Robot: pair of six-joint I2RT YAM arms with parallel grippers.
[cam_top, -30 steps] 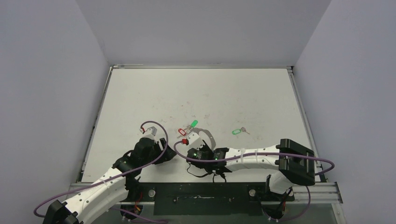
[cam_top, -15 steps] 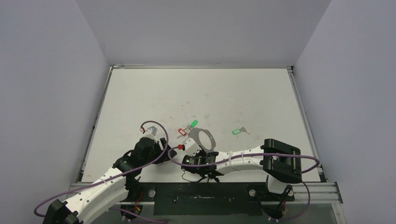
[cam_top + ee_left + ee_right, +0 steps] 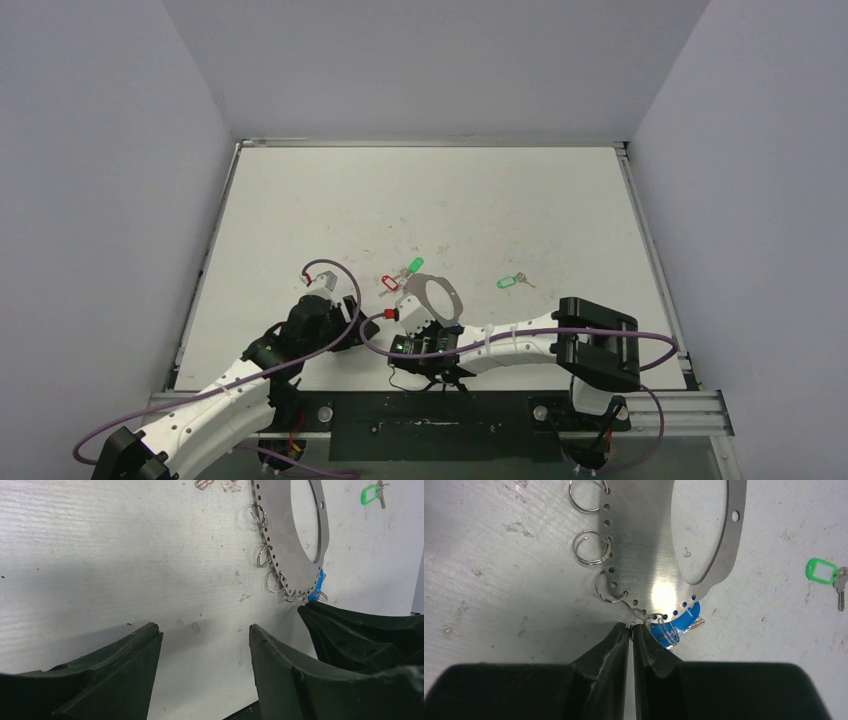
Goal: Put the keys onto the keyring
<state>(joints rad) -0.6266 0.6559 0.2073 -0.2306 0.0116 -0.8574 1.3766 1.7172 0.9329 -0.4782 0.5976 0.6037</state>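
Closure is the change: the right gripper, whose jaws stood clearly apart a second ago, now has its black fingers drawn to a sliver. They nip a small silver wire loop at the near rim of the large silver-grey sheet-metal keyring. The right arm has also sunk a little, its gripper still partly covering the keyring lying flat on the white table. A tiny silver key with a blue plastic tag lies half under that rim, just beside the pinched loop. The left gripper hangs wide and empty near the keyring, unchanged. I judge that a loop is now secured for threading, while the green-tagged key lies apart, loose.
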